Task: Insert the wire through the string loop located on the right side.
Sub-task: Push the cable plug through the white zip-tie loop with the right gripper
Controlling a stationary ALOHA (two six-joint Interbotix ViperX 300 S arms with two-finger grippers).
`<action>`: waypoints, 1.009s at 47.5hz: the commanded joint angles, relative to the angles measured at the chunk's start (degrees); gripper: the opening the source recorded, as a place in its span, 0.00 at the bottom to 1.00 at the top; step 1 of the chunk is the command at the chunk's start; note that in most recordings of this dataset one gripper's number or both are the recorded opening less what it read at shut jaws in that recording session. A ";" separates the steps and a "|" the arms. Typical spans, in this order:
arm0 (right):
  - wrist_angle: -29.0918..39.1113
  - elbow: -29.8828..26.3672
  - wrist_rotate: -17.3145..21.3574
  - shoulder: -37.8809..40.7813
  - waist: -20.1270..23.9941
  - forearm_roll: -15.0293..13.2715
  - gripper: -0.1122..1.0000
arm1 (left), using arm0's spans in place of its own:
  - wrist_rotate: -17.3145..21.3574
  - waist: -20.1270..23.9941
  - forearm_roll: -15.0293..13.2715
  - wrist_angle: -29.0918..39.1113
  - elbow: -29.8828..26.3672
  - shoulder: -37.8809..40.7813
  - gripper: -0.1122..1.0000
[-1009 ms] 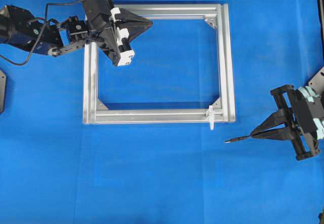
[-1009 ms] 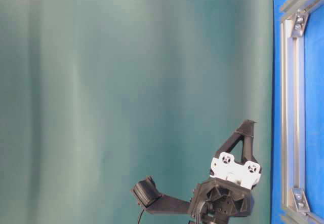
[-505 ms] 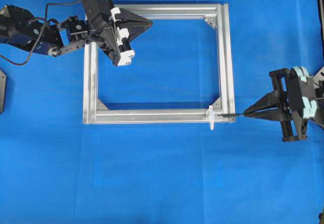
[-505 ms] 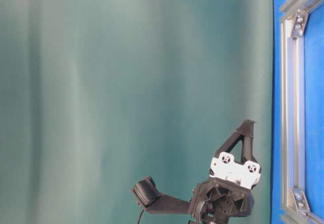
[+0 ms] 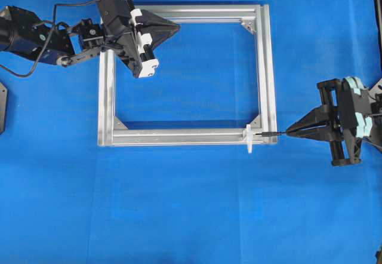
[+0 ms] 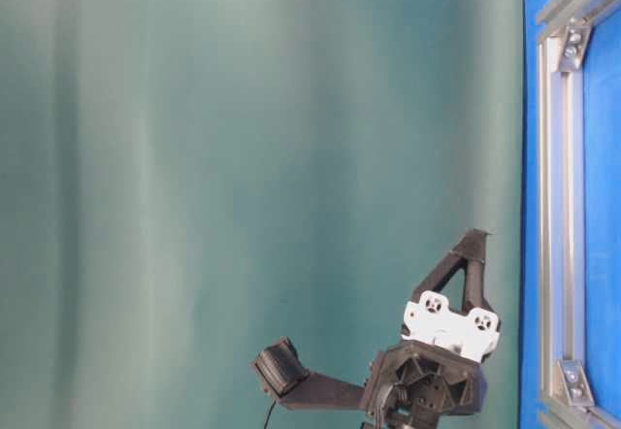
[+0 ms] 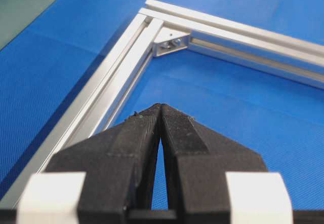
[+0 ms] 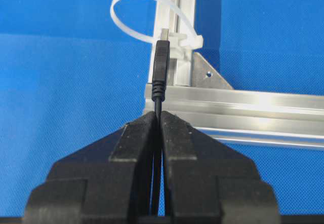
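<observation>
In the overhead view we see the right gripper (image 5: pixel 289 132) at the right of the blue bench (image 5: pixel 191 216), its fingers (image 8: pixel 136 148) clenched on the wire (image 5: pixel 270 134), which sticks out leftward from the fingertips over the lower right corner of the aluminium frame (image 5: pixel 265 67). The wire's plug (image 8: pixel 161 67) is a dark, squared connector with a silvery tip, and in the right wrist view that tip sits right at the string loop (image 8: pixel 132 16), a white cable tie fastened to the frame rail just beside a grey corner bracket (image 8: pixel 207 77). From this angle we cannot tell whether the tip has entered the loop or only lines up in front of it. In the overhead view the tie (image 5: pixel 249 140) shows as a small white piece on the frame's lower rail near the right corner, with the plug's tip just to its right. The left gripper (image 5: pixel 178 27) hovers over the frame's upper left corner, and in the left wrist view its fingers (image 7: pixel 139 138) are pressed together with nothing between them; beyond them we see the frame's far corner and another corner bracket (image 7: pixel 172 42). The table-level view shows only the left arm (image 6: pixel 427 371) from behind against a green curtain (image 6: pixel 243 157), with a strip of frame at the right edge.
</observation>
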 commanded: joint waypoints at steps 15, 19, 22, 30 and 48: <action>-0.97 -0.70 -0.09 -0.09 -0.09 -0.26 0.07 | -0.09 0.09 0.18 -0.62 -0.97 -1.76 0.10; -0.97 -0.70 -0.09 -0.09 -0.09 -0.26 0.07 | -0.09 0.18 0.18 -0.62 -0.88 -1.76 0.10; -1.05 -0.70 -0.09 -0.09 -0.09 -0.26 0.07 | 0.00 0.18 0.18 -0.62 -0.97 -1.76 0.10; -1.05 -0.70 -0.09 0.00 -0.09 -0.26 0.07 | 0.00 0.18 0.35 -0.62 -0.88 -1.76 0.10; -1.41 -0.70 0.00 -0.09 -0.09 -0.26 0.07 | -0.09 0.09 0.26 -0.62 -0.97 -1.76 0.10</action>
